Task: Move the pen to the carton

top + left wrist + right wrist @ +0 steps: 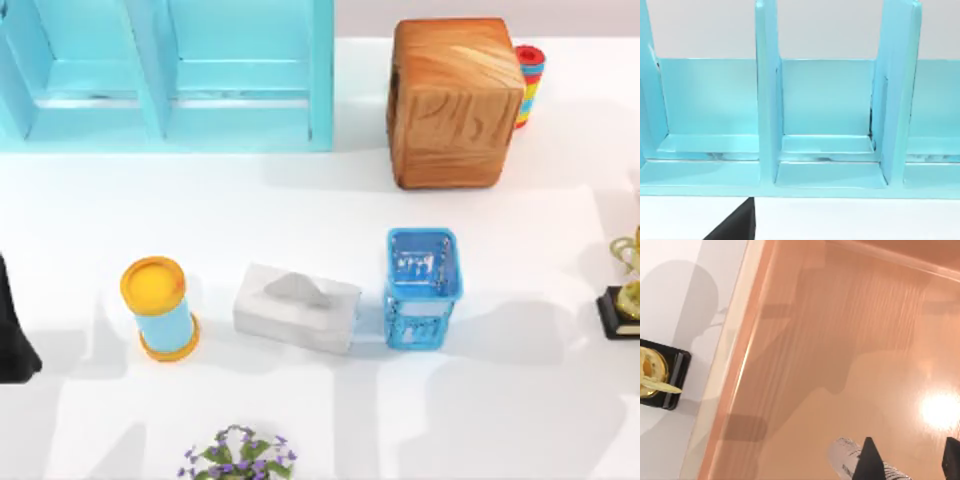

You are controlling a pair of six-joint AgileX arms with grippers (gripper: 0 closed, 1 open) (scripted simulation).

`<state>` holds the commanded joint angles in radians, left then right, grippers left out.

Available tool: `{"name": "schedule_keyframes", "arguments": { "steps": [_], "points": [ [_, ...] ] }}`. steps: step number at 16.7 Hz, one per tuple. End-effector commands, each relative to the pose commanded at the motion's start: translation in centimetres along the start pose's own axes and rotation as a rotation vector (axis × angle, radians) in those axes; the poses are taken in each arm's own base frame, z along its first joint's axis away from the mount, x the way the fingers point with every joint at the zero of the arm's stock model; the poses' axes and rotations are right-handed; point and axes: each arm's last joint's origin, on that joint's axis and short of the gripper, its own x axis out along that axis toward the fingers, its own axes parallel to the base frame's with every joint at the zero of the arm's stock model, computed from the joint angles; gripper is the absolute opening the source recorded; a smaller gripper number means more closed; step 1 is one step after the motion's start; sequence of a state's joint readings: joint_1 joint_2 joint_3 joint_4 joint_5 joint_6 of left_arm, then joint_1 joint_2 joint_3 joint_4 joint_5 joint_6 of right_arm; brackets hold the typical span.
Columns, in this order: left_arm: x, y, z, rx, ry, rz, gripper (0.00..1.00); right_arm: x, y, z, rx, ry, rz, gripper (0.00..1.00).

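Grey pen (852, 460) lying below open right gripper (910, 462) fingers on the orange floor (840, 340); left gripper's grip cannot be told; white tissue box (297, 308) mid-table.

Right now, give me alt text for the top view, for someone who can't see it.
A white table seen from above holds, in a row from left to right, a yellow-lidded blue canister, a white tissue box and a blue mesh basket. Behind them stand a light blue shelf unit and a wooden block; a gold trophy sits at the right edge.
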<state>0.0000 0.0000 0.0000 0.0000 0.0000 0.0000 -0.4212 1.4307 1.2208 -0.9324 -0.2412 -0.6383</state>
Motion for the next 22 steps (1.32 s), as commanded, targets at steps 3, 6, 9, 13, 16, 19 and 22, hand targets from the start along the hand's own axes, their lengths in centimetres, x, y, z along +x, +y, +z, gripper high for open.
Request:
{"name": "schedule_keyframes", "arguments": {
  "steps": [3,6,9,13,16,19,22],
  "points": [
    [0.0,0.0,0.0,0.0,0.0,0.0,1.0,0.05,0.01,-0.03,0.0,-0.001,0.0,0.0],
    [0.0,0.0,0.0,0.0,0.0,0.0,1.0,0.05,0.01,-0.03,0.0,-0.001,0.0,0.15],
    [0.0,0.0,0.0,0.0,0.0,0.0,1.0,0.05,0.01,-0.03,0.0,-0.001,0.0,0.38],
    [0.0,0.0,0.0,0.0,0.0,0.0,1.0,0.05,0.01,-0.03,0.0,-0.001,0.0,0.68],
    [0.0,0.0,0.0,0.0,0.0,0.0,1.0,0.05,0.01,-0.03,0.0,-0.001,0.0,0.9],
    [0.0,0.0,0.0,0.0,0.0,0.0,1.0,0.05,0.01,-0.03,0.0,-0.001,0.0,1.0],
    [0.0,0.0,0.0,0.0,0.0,0.0,1.0,0.05,0.01,-0.03,0.0,-0.001,0.0,1.0]
  ]
}}
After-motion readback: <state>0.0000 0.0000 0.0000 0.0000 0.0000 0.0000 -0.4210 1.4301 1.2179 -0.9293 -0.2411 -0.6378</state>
